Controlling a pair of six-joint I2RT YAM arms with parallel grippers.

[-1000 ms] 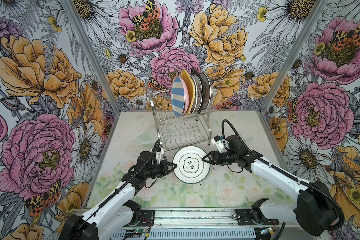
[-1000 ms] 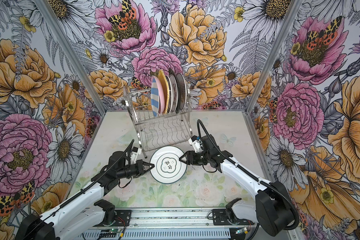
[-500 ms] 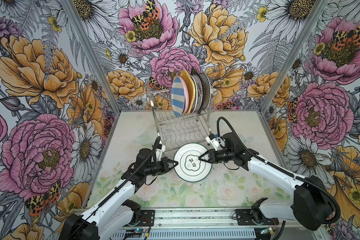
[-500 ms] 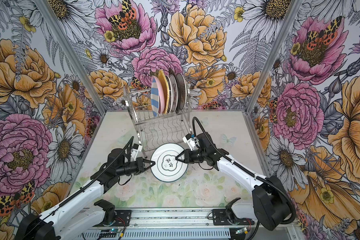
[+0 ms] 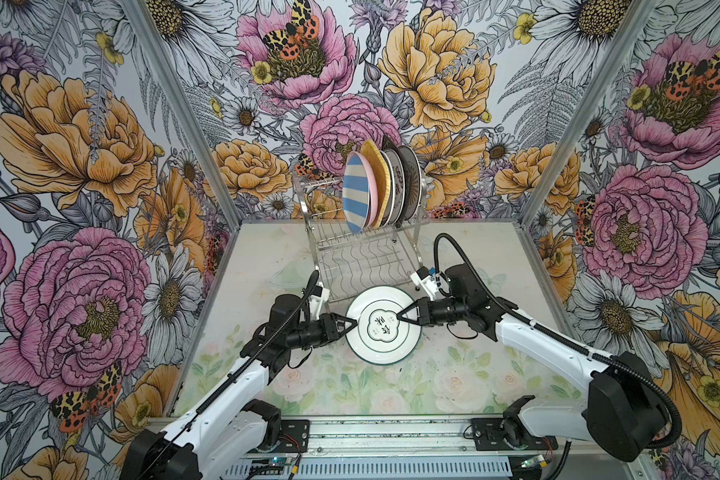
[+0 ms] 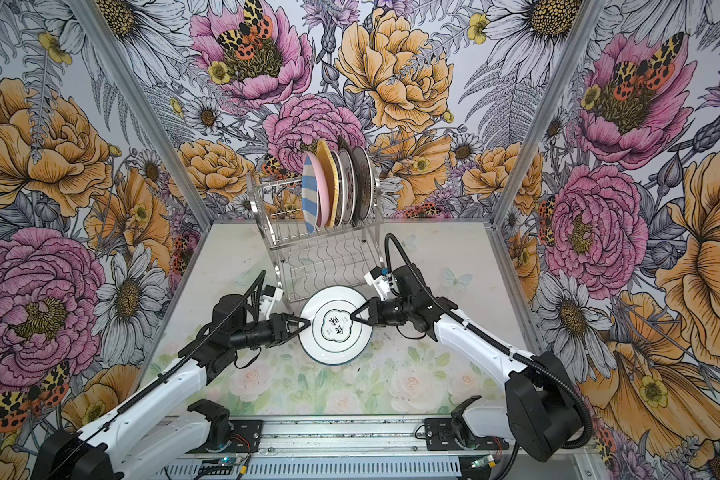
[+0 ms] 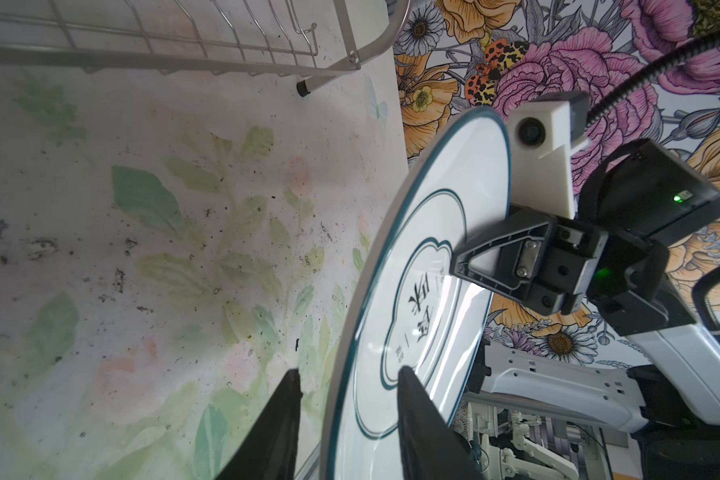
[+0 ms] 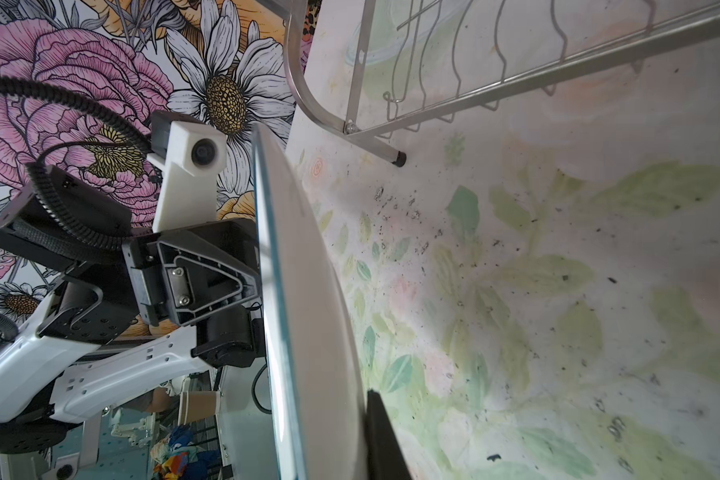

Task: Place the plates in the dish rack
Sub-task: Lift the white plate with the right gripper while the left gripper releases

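The pale, flower-printed desk (image 5: 499, 249) spreads beneath both arms. Beyond both sets of fingers, toward the back wall, stands the two-tier shiny steel wire dish rack (image 5: 362, 266), its lower wavy shelf just past the fingertips.

On the upper shelf, above and behind the fingers, plates stand on edge in a tight row. At the end on the left fingers' side is a blue-and-white striped round plate (image 5: 355, 195). Next come a pink round plate (image 6: 324, 199), a yellow woven-look plate (image 5: 380, 174) and white printed ones. A dark plate (image 5: 413, 178) closes the end on the right fingers' side. The white ones overlap too closely to count.

Between the two sets of fingers, a round white plate with thin dark green rings and black characters in a central emblem (image 5: 383, 332) is held up off the desk. In both top views its far edge overlaps the rack's front rail.

The right fingers (image 5: 408, 316) pinch this plate at the rim on their side. One lies across the face as far as the emblem, and the other is under the back.

The left fingers (image 5: 348, 322) are spread and straddle the opposite rim, one over the face and one beneath.
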